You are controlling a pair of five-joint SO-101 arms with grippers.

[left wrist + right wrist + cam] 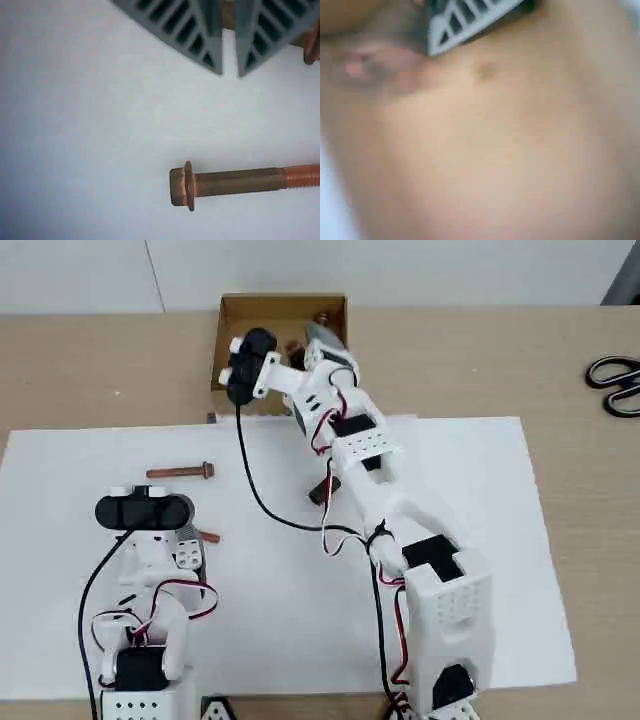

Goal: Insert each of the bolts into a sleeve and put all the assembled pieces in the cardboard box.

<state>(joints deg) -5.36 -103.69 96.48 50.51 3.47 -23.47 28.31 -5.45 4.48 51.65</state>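
A copper bolt (180,471) lies loose on the white paper, and it is close under my left gripper (229,72) as the bolt (235,182). My left gripper (200,536) is nearly shut and empty above a second copper bolt (311,45), whose end sticks out to one side (211,537). My right gripper (324,336) is down inside the cardboard box (235,315) at the table's far edge. Copper pieces (293,345) lie in the box beside it. The box floor (510,150) is very near in the right wrist view, with a blurred reddish piece (365,70).
White paper (470,470) covers the middle of the wooden table. Scissors (615,380) lie at the far right edge. A small dark piece (319,492) lies on the paper under the right arm.
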